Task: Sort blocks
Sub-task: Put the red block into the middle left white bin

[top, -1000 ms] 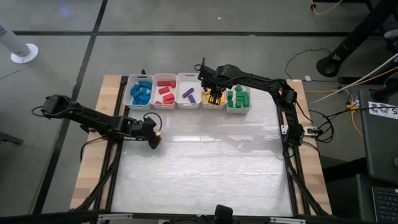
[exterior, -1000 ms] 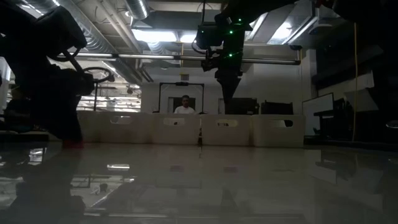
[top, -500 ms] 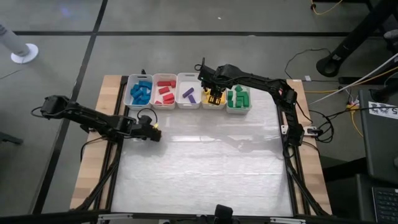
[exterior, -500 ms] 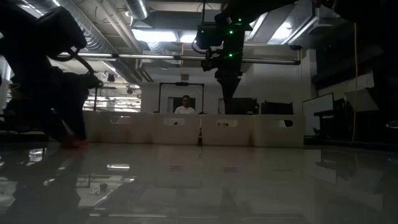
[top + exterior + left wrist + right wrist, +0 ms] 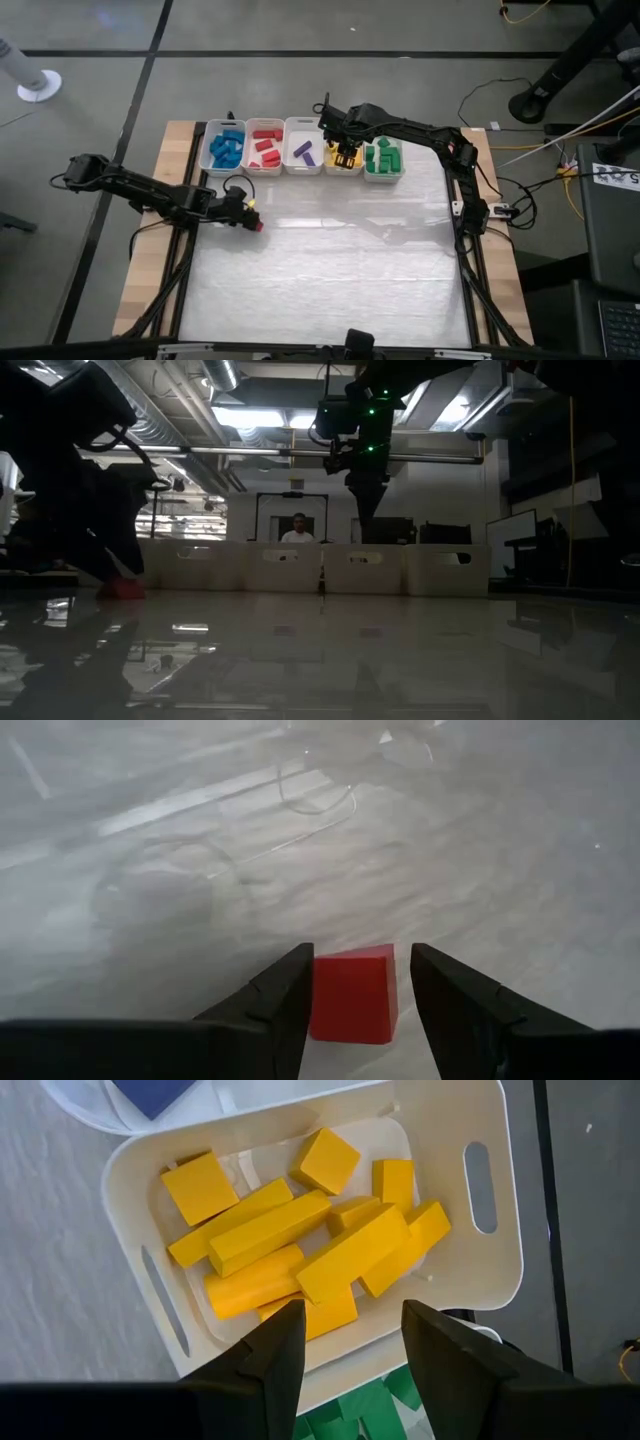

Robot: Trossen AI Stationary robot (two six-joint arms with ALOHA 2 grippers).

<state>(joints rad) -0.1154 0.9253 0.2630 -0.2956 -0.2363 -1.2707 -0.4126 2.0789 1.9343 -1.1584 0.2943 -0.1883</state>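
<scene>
Near the table's [image 5: 330, 290] left edge the left gripper [image 5: 355, 995] is part open around a red block [image 5: 352, 992] resting on the surface, while the right gripper [image 5: 345, 1342] hangs parted and empty over the yellow blocks' [image 5: 300, 1230] bin [image 5: 480, 1260] at the far edge.

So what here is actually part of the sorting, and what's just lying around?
Part of the job:
- red block between the left gripper's fingers
- yellow blocks in their bin, under the right gripper
- blue, red, purple and green blocks, already binned
- white bins

Just lying about:
- cables beside the table
- person in the background
</scene>
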